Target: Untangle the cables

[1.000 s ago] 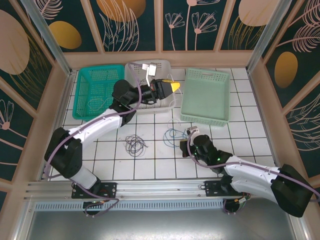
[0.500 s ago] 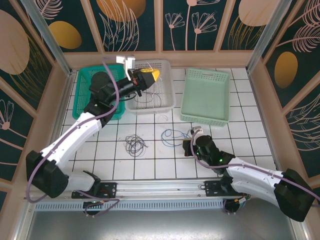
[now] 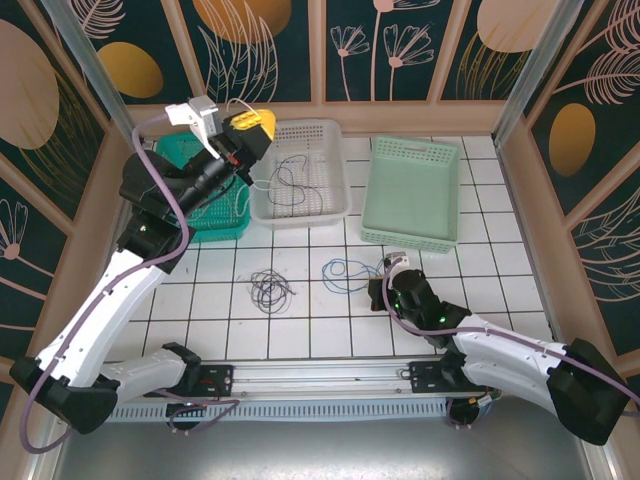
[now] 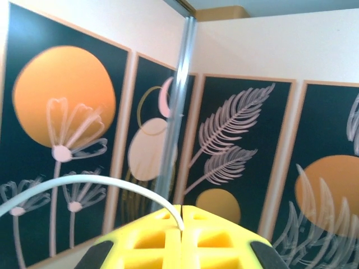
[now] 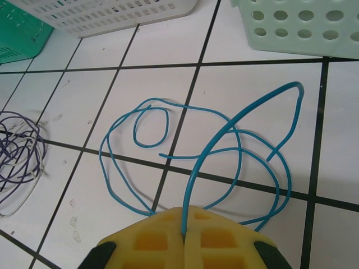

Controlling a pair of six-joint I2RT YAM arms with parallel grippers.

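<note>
While both hands are pressed shut, you're mid-separation, one strand per hand. Left hand (image 3: pixel 250 122) is raised high and pinches a pale cable (image 4: pixel 84 177), which arcs out of the fingertips and off to its left. Its tail seems to drop toward the white basket (image 3: pixel 300 216) below the hand, where dark cables (image 3: pixel 290 180) lie loose. Right hand (image 5: pixel 184 216) sits low on the table (image 5: pixel 112 73) and pinches one end of the blue cable (image 5: pixel 193 174). Its loops lie just ahead of the fingertips, apart from the purple-and-white tangle (image 5: pixel 17 151) farther to its left.

Next, I'd say: keep lifting on the left until the pale strand clears the basket without dragging the dark ones. Then draw the blue loops open away from the tangle. Watch for snags.

No brand, label or writing is readable.
</note>
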